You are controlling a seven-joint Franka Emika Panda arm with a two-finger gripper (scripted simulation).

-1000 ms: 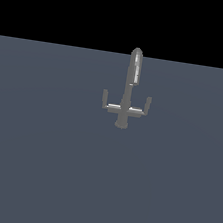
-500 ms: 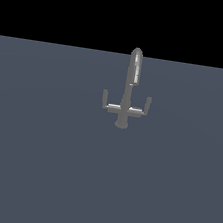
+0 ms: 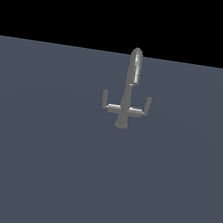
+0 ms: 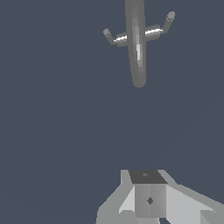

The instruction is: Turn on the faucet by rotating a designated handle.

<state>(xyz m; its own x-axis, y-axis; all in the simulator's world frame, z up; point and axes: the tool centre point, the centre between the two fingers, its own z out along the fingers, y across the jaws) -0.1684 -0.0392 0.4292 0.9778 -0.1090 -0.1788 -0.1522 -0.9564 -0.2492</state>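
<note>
The faucet stands alone on the flat grey surface, a little toward the exterior view's right of centre and near the surface's far edge. Its tall rounded spout rises straight up from a stubby base, and a short crossbar runs across it low down, each arm ending in an upturned prong.

The handle is the prong on the exterior view's right, standing upright and apart from the spout, with open space around it. That clearance is likely why it suits a push or hook from the side.

No arm shows in the exterior view at all. In the wrist view, only the pale blocky end of the tool shows at the frame's edge, looking down at the faucet, with a wide stretch of bare surface between them. So the tool is well apart from the faucet and holds nothing. Its fingers show at the bottom of the frame, closed, with their tips together.

In the wrist view the crossbar sits at a slight slant with both prongs splayed outward, the spout pointing toward the camera. The approach looks not yet begun, with the handle untouched.
</note>
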